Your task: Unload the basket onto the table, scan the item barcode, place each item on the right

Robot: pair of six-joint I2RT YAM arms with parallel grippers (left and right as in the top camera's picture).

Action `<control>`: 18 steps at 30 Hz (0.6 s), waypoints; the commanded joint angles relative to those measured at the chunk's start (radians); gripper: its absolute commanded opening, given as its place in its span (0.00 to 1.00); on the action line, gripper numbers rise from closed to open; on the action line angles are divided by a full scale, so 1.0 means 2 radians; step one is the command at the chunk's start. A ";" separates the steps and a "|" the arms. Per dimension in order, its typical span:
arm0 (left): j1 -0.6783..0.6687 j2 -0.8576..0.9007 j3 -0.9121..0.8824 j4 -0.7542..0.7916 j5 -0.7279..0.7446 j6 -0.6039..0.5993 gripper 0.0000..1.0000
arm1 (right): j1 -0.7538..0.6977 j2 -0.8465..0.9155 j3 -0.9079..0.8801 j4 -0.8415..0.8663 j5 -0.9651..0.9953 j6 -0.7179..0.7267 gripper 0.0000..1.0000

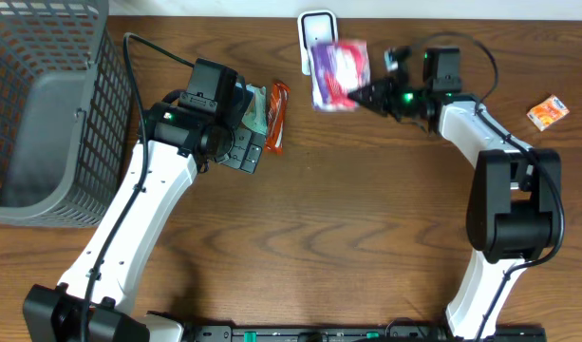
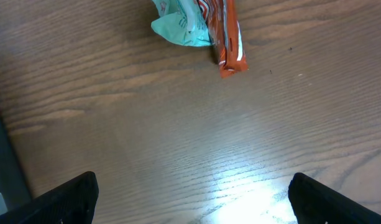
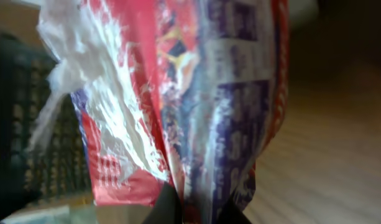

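Snack packet (image 1: pixel 339 74), purple/red/white crinkly film, is pinched in the right gripper (image 1: pixel 368 94) near the far edge of the worktop (image 1: pixel 347 218), a little right of centre. The overhead view shows it blurred, with its left part overlapping the white scanner (image 1: pixel 314 28) that stands at that far edge. Cannot tell whether packet and scanner touch. Right wrist view: the dark fingertips (image 3: pixel 168 208) are closed on the packet's lower edge, film fills the middle of the frame, and no barcode is legible. The left gripper (image 2: pixel 193 199) has its jaws spread wide with nothing between them, over bare wood left of centre. Just beyond it lie an orange wrapped bar (image 1: pixel 278 116) and a teal pouch (image 1: pixel 256 109), side by side and touching, the bar on the right with its long axis running toward the far edge. A grey mesh basket (image 1: pixel 44 114) takes the far-left corner. A small orange box (image 1: pixel 548 112) sits alone near the right edge, well apart from everything else.
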 commanded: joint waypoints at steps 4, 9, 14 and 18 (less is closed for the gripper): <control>0.002 0.001 0.006 -0.002 0.003 -0.006 0.98 | 0.038 -0.008 0.012 0.072 0.141 0.145 0.01; 0.002 0.001 0.006 -0.002 0.003 -0.006 0.98 | 0.076 -0.007 0.012 0.097 0.287 0.163 0.01; 0.002 0.001 0.006 -0.002 0.003 -0.006 0.98 | 0.092 0.003 0.012 0.156 0.318 0.179 0.01; 0.002 0.001 0.006 -0.002 0.003 -0.006 0.98 | 0.092 0.021 0.012 0.192 0.321 0.226 0.01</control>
